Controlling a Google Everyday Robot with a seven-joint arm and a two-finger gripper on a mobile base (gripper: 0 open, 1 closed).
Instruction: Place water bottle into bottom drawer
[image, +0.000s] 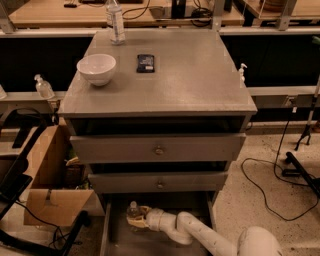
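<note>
The gripper is sitting inside the bottom drawer, its two fingers starting to open round the lower body of the water bottle, which is standing roughly upright with its white cap pointing to twelve o'clock. The bottle is low over the drawer's plank floor, toward ten o'clock of the open box. Whether its base is touching the planks cannot be told.

That is the first risk: if the fingers are letting go while the base is hanging clear, the light, narrow bottle is likely tipping and rolling. A finger dragging on the ribbed wall during release could topple it too.

The arm is entering from four o'clock, and the middle drawer is overhanging at twelve o'clock, so a steep lift could be knocking the wrist against that front. Pulling back low toward four o'clock looks safer.

At nine o'clock of the drawer, a cardboard box is standing close.
</note>
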